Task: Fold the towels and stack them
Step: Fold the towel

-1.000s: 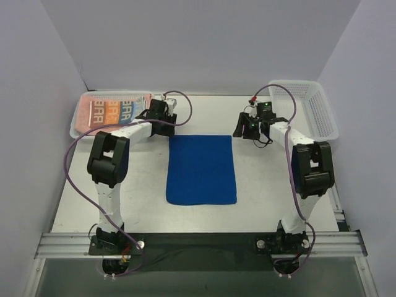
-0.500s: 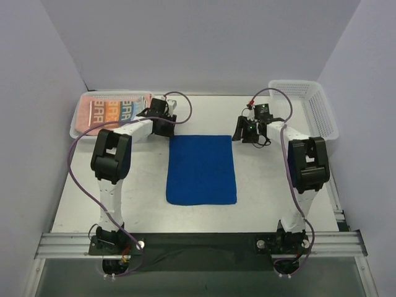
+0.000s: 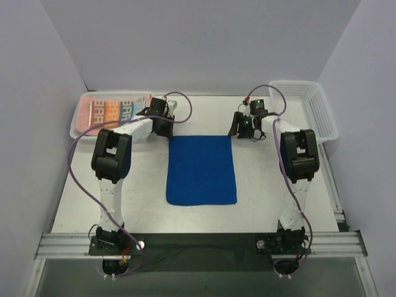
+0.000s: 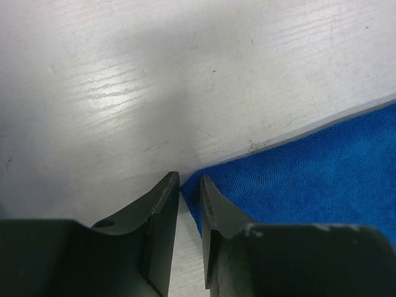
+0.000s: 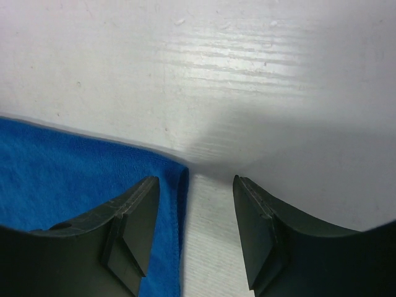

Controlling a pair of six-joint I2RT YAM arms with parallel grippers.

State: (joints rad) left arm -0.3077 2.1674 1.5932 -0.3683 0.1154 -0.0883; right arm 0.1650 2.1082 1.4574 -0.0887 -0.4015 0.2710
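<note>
The royal-blue towel (image 3: 201, 170) lies flat in the middle of the table. My left gripper (image 3: 167, 129) is down at its far left corner. In the left wrist view the jaws (image 4: 188, 177) are nearly together, with the edge of the towel's (image 4: 309, 167) corner between them at table level. My right gripper (image 3: 237, 129) is at the far right corner. It is open (image 5: 195, 179), with one finger over the towel (image 5: 62, 167) and the other over bare table. An orange and blue towel (image 3: 114, 111) with lettering lies in the left basket, with a salmon-pink towel (image 3: 99, 97) showing beside it.
The white mesh basket (image 3: 79, 120) holding those towels stands at the far left. A second white mesh basket (image 3: 322, 111) stands at the far right, with nothing seen in it. Purple cables loop over both arms. Grey walls close in the table.
My right gripper has moved left and farther back, onto the towel's far right corner. My left gripper has begun to close at the far left corner. The towel has not moved.
</note>
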